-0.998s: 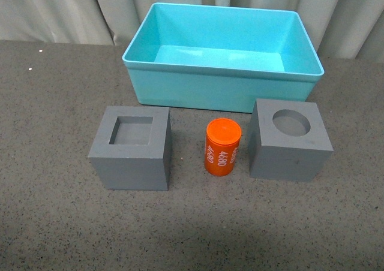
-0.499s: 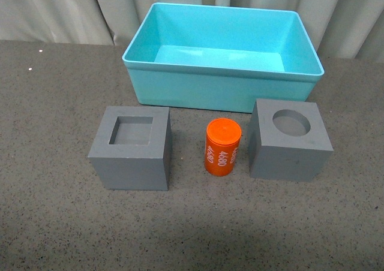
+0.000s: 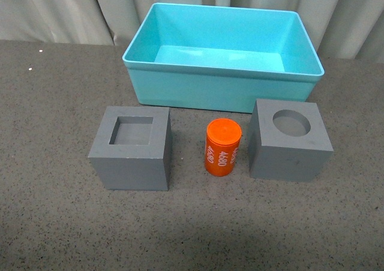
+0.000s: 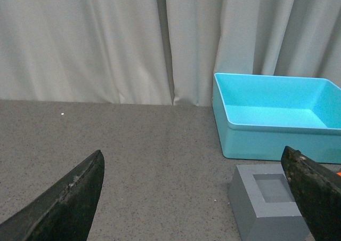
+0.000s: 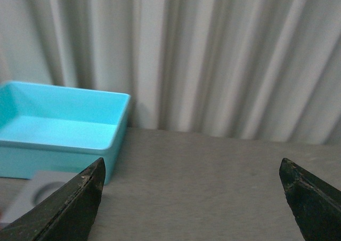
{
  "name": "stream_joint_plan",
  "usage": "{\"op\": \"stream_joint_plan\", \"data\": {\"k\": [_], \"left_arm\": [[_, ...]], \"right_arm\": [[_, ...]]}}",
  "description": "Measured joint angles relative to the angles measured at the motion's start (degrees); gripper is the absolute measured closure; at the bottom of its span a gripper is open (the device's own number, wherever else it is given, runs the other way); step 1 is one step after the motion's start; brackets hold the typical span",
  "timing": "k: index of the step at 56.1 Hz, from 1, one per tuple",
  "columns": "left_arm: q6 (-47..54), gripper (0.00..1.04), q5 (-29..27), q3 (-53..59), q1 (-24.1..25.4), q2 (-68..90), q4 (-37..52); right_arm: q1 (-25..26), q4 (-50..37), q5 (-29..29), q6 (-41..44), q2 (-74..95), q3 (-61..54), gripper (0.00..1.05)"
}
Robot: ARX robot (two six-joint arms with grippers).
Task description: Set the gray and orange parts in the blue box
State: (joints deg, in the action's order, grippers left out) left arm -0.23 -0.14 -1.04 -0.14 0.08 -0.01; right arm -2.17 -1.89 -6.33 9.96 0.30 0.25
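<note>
The front view looks steeply down on the light turquoise-blue plastic bin (image 3: pixel 222 92) from its near side. Both wrist views sit low, facing the pale pleated curtain (image 4: pixel 106 38). The left wrist view, from left of the bin (image 4: pixel 266 143), shares the gray square-recess foam cube (image 3: pixel 129 166) (image 4: pixel 266 211). The right wrist view, from right of the bin (image 5: pixel 53 162), shares the gray round-recess foam cube (image 3: pixel 288 161) (image 5: pixel 24 195).

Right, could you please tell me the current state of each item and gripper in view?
blue box: upright, empty.
square-recess gray cube: on the table, recess up and empty.
round-recess gray cube: on the table, recess up and empty.
orange cylinder: standing upright between the cubes, outside the box.
left gripper: fingers open, holding nothing.
right gripper: fingers open, holding nothing.
</note>
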Motion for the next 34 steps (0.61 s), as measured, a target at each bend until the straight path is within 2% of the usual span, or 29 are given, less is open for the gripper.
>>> {"op": "stream_joint_plan", "data": {"k": [5, 13, 21, 24, 34], "left_arm": [[0.0, 0.07, 0.0, 0.0, 0.0, 0.0, 0.0], [0.0, 0.07, 0.0, 0.0, 0.0, 0.0, 0.0], [0.0, 0.07, 0.0, 0.0, 0.0, 0.0, 0.0], [0.0, 0.07, 0.0, 0.0, 0.0, 0.0, 0.0], [0.0, 0.07, 0.0, 0.0, 0.0, 0.0, 0.0]], "right_arm": [[-1.2, -2.3, -0.2, 12.7, 6.2, 0.5, 0.10], [-2.0, -10.3, -0.5, 14.8, 22.1, 3.6, 0.10], [-3.8, -14.5, 0.2, 8.5, 45.3, 13.1, 0.10], [-5.2, -12.1, 1.3, 4.5, 56.2, 18.6, 0.10], [-8.2, -5.2, 0.9, -3.7, 74.8, 31.3, 0.10]]}}
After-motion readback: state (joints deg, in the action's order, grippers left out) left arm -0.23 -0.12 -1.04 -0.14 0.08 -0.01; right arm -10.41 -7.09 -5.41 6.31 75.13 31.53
